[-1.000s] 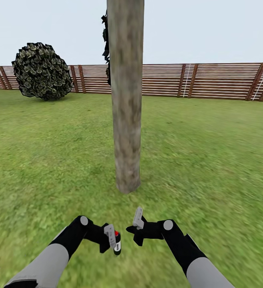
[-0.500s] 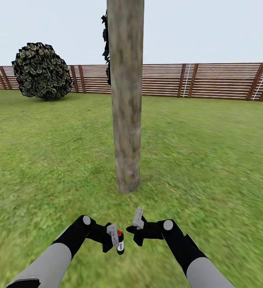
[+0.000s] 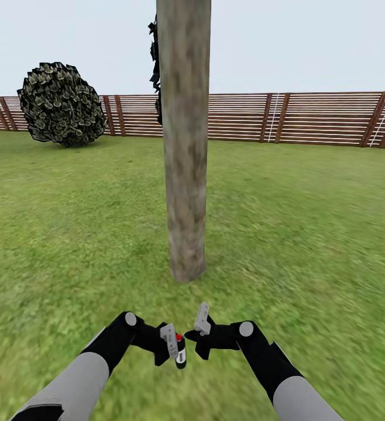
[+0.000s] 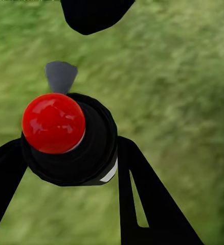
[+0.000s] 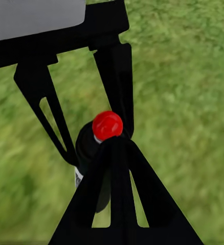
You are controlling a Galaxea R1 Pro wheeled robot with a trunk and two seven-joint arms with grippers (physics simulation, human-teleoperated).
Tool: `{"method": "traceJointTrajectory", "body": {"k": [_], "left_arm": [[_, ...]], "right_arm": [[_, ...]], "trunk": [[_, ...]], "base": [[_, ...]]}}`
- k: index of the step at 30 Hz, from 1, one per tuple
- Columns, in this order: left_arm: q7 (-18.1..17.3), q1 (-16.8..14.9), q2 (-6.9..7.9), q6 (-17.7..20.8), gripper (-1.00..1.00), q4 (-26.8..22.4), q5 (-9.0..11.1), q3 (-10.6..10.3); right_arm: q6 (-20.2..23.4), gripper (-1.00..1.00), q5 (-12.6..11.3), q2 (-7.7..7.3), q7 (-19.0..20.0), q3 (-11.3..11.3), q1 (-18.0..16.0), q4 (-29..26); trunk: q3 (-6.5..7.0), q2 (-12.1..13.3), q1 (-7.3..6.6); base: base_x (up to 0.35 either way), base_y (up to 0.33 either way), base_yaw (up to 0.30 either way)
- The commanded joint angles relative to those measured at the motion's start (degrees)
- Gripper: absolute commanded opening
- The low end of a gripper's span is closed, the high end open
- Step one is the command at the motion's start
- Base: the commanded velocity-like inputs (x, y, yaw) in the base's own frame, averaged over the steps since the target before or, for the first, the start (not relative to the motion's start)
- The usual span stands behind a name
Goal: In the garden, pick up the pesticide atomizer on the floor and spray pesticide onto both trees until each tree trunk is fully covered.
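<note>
**Atomizer held low in front of the upright trunk**

Head view: the left gripper [image 3: 170, 345] pinches the pesticide atomizer [image 3: 181, 351], a small black bottle held low over the grass [image 3: 309, 234], near the foot of the tree trunk [image 3: 185, 146]. Its long axis stands roughly upright, red cap up. The right gripper [image 3: 199, 333] sits just beside it, fingers closed. A round bush [image 3: 61, 104] stands by the slatted fence [image 3: 309, 117].

Left wrist view: the red cap [image 4: 53, 122] faces the camera, black fingers [image 4: 142, 199] pressed on both sides of the bottle.

Right wrist view: the atomizer [image 5: 99, 148] stands between the left gripper's fingers [image 5: 50, 112]; the nozzle's direction is unclear.
</note>
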Motion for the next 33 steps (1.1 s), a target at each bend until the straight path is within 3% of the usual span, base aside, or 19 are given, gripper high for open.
{"method": "traceJointTrajectory", "body": {"k": [1, 33], "left_arm": [[-0.2, 0.0, -0.09, -0.6, -1.00, 0.0, -0.6, 0.4], [-0.8, -0.4, -0.73, -0.6, -1.00, 0.0, -0.2, 0.4]], "right_arm": [[-0.6, -1.00, 0.6, 0.01, 0.0, -0.1, 0.0, 0.0], [-0.7, -1.00, 0.7, 0.01, 0.0, -0.1, 0.0, 0.0]], "trunk": [[-0.05, 0.0, -0.01], [-0.05, 0.0, -0.01]], "base": [[0.000, 0.000, 0.000], [0.000, 0.000, 0.000]]}}
